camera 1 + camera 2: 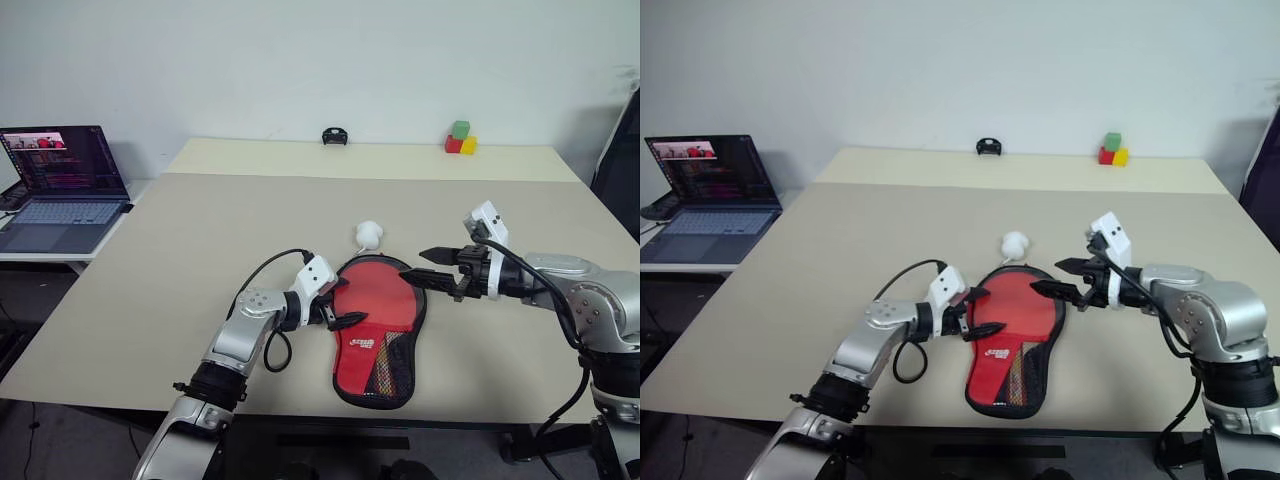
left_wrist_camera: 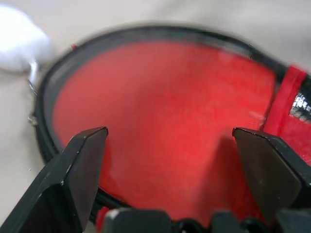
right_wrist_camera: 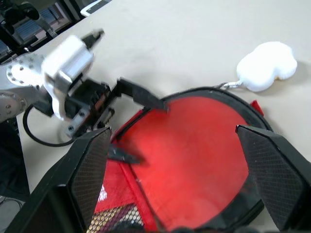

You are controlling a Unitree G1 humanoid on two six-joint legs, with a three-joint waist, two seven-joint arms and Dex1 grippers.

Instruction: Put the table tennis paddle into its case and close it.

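Now the paddle (image 1: 372, 292) lies in the case (image 1: 375, 365), between my open left gripper (image 1: 342, 308) and open right gripper (image 1: 432, 268); zipping comes next, so I need the pull.

You are looking over a broad beige desk (image 1: 200, 240) that runs back to a plain white wall (image 1: 300, 60), lit evenly with no hard shadows. Near the far edge of the desk sit a small black object (image 1: 334, 136) and, well apart from it toward the right, a cluster of green, red and yellow blocks (image 1: 460, 138). To your left, an open laptop (image 1: 60, 185) with its screen lit rests on a lower white side table (image 1: 45, 253).
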